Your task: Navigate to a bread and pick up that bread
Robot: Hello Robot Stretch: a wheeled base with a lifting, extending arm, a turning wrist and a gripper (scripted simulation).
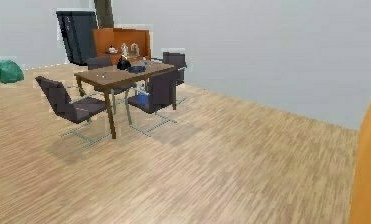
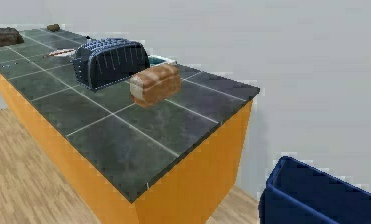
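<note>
Bread [image 2: 154, 84], long axis toward upper right

Arm side view: a counter [image 2: 143, 130] with a dark tiled top and orange sides runs from upper left to lower centre. On its top, centre frame, a brown bread [image 2: 154, 84] lies just beside a dark blue toaster [image 2: 110, 62].

Forward view: a wooden table [image 1: 118, 77] stands upper left on the plank floor [image 1: 213, 160] and carries small dark items.

The bread [image 2: 154, 83], a brown loaf (short, rounded on top), lies on the dark tiled counter [image 2: 143, 140], just beside the toaster [image 2: 108, 62].
</note>
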